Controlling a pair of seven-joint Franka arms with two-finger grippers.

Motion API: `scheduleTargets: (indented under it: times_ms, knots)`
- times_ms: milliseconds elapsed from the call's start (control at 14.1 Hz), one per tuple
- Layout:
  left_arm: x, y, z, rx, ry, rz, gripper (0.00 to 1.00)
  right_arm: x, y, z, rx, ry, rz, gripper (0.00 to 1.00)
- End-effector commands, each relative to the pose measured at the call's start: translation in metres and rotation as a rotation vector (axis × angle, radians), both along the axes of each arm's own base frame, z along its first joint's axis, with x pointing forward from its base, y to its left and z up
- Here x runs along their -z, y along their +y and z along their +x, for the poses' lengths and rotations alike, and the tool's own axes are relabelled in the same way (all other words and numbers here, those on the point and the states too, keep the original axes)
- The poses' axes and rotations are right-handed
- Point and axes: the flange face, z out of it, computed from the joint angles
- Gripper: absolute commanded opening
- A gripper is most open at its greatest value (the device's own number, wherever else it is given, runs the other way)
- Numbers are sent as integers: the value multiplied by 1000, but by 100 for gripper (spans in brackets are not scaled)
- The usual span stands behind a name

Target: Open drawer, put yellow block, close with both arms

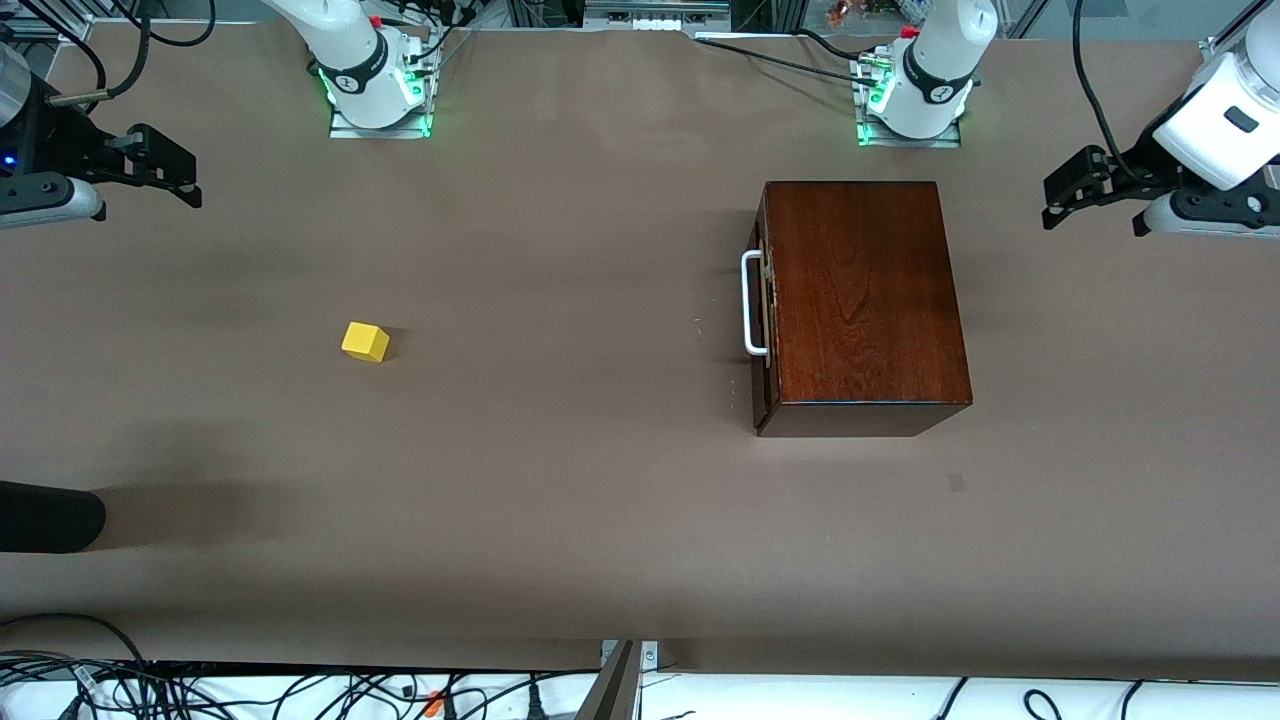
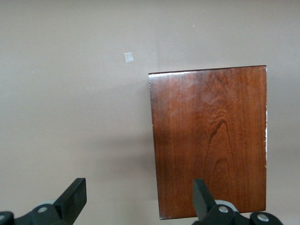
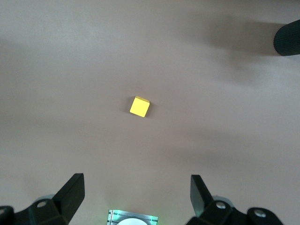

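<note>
A matte grey-brown bench (image 1: 600, 520) fills nearly the whole front view, evenly lit, with soft blurred shadows lying across it. Tangled black cables (image 1: 150, 690) lie over a white strip along its near edge. A rounded black object (image 1: 45, 517) juts in at the right arm's end.

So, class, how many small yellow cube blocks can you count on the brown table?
1. The small yellow cube block lies on the brown table toward the right arm's end, apart from the closed dark wooden box. Any inside that box would be hidden.
</note>
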Motion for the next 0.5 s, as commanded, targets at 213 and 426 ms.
scheduleTargets:
  times_ms: [213,426]
  knots:
    - [18,-97,1,33,22,1,100,-6,1,2,-8,-1,17,100]
    - [31,-169,2,18,41,-7,100,-6,1,2,-7,-1,15,100]
